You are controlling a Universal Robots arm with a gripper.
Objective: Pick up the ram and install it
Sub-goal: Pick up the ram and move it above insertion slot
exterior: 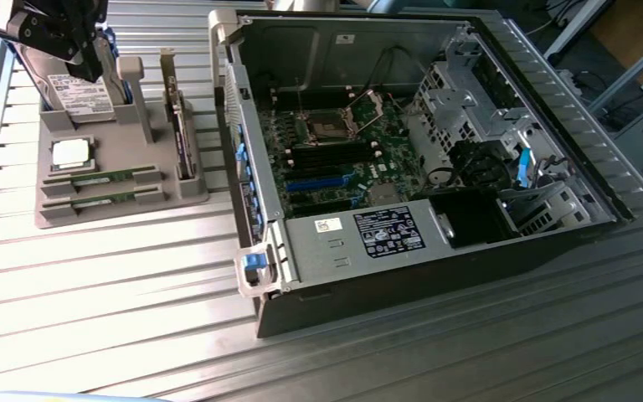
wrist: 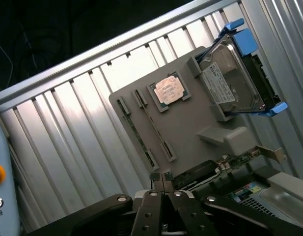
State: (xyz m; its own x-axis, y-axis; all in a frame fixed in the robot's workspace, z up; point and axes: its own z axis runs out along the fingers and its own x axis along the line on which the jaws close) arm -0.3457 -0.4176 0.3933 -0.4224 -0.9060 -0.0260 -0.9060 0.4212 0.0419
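Ribbed metal forms the desk [exterior: 98, 285]. A grey parts tray [exterior: 187, 197] is set on it near the edge on the exterior view's left, just beside an open computer case [exterior: 299, 251]. Two thin green sticks are seated in slots along the tray's edge nearest the exterior camera. The ram [exterior: 104, 177] is placed one row in, and a second ram stick [exterior: 104, 199] at the very edge. A processor chip [exterior: 71, 152] is laid just behind them. A hard drive [exterior: 81, 96] is stood at the tray's far edge, and an upright card [exterior: 177, 126] with a metal bracket is held along the edge facing the case.

The gripper [wrist: 160, 176] is seen with its fingers pressed together and nothing between them. In the exterior view it covers the hard drive, but it is held high above the tray's near part, about over the ram.

The step in hand is judged to be the approach to the pick. Nothing is grasped, and the black memory slots on the motherboard [exterior: 378, 134] appear unfilled. A grasp would call for the fingers to be parted and lined up across the thin stick.
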